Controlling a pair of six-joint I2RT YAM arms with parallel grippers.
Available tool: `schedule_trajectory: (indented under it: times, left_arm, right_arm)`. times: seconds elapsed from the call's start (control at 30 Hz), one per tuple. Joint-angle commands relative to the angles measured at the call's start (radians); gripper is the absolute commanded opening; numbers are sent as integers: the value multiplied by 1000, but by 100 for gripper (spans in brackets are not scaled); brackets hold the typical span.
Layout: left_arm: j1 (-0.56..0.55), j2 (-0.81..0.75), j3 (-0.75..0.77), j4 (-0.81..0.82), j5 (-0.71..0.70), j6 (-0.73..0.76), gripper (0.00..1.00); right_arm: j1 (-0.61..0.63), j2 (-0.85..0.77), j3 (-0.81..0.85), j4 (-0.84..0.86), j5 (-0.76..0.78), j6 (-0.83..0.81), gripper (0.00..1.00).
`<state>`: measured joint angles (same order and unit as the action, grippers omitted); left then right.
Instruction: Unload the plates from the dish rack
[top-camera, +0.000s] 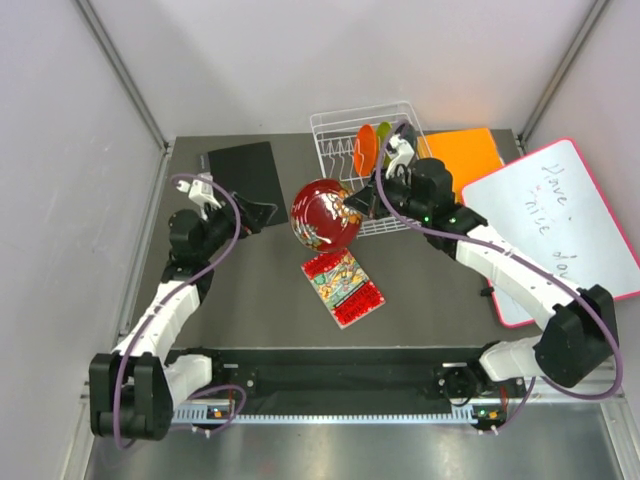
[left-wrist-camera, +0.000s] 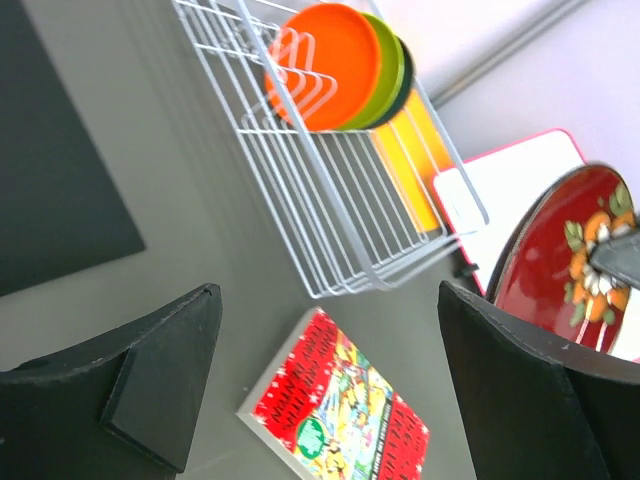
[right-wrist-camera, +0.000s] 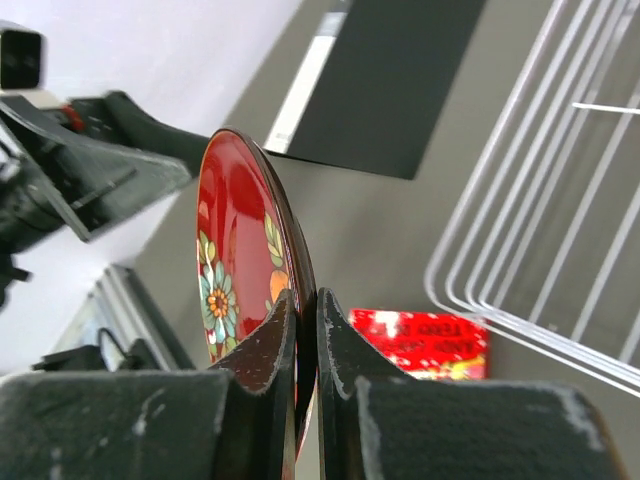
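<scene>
Three plates (top-camera: 366, 150) upright in dish rack (top-camera: 333, 135), fourth plate (top-camera: 322, 212) before it, packet (top-camera: 343, 287) nearer, board (top-camera: 463, 155) seemingly touching rack's right

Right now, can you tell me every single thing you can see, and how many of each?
rack: one, white wire, back of the table
orange plate, lime plate, dark green plate: one each, standing together at one end of the rack
red plate: one, dark red with flowers, held on edge beside the rack
packet: one, red patterned, flat mid-table
mat: one, black, left of the rack
board: one, orange, right of the rack
whiteboard: one, pink-edged, far right
table: one, dark grey
left fingers: two, black, open, empty
right fingers: two, black, shut on the red plate's rim
</scene>
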<state>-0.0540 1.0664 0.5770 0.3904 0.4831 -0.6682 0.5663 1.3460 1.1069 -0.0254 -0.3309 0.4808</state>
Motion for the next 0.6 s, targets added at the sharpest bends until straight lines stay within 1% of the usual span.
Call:
schedule_trajectory:
  times: [0.0,0.13,0.3,0.33,0.4,0.5,0.57]
  left_arm:
    - [-40,-49,-38,142,29,-44,93]
    - [-76,-54,-65,169,26,-71,92]
    - [-159,-74,-94,186,-9,-82,92]
    - [-167,-80,-94,173,-33,-74,92]
    - [-176,-103,-92,131,-58,-64,92]
    - [-176,-134,-85,67,-135,-21,92]
    - [-176,-146,-65,-2,-187,18,92]
  right_arm:
    - [-9,-21,-10,272,-94,108,0]
    - [-11,11,-35,334,-117,142,0]
    - [-8,45,-42,375,-126,166,0]
    - [-8,47,-44,366,-125,163,0]
    - [-9,32,-47,335,-70,134,0]
    - [-34,-2,-61,305,-20,116,0]
    - [-46,-21,-59,247,39,90,0]
